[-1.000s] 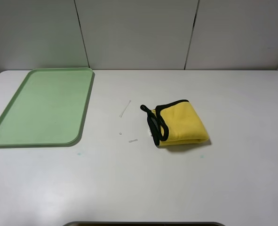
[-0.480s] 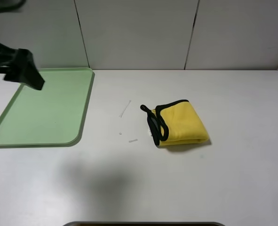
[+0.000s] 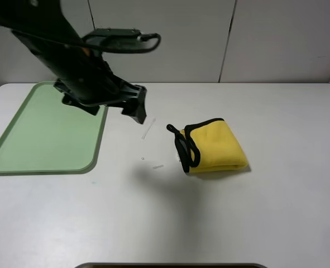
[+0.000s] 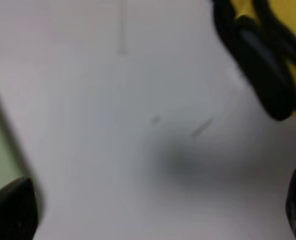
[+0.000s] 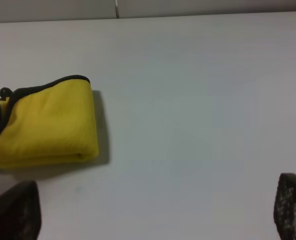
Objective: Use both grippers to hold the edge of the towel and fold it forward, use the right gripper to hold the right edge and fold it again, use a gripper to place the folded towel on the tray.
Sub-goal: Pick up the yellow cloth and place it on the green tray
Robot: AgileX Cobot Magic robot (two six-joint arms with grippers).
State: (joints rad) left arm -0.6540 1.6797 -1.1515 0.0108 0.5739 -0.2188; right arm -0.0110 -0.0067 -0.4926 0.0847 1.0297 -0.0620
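White counter (image 3: 220, 223) spreads under me, plain and matte, backed by pale wall panels (image 3: 165, 39) split by dark seams. My towel (image 3: 212, 146) lies right of centre, already folded into a compact yellow bundle with its black edge (image 3: 186, 148) bunched on the side facing the tray (image 3: 19, 151). That mint-green tray sits at the far left, well apart from the towel, with nothing on it.

I judge both folds done and the last step in hand: carrying the bundle to the tray. My left gripper (image 3: 138, 109) hangs over the counter between tray and towel, not touching either. In the left wrist view its fingertips (image 4: 10, 207) sit at opposite corners, so I read it as spread wide. My right gripper (image 5: 148, 212) is likewise parted wide, holding nothing, with the towel ahead of it.

Next I would need to descend on the piped side, pinching all layers together so the bundle doesn't unfold.

A few small pale scraps (image 3: 148, 129) lie near the towel.
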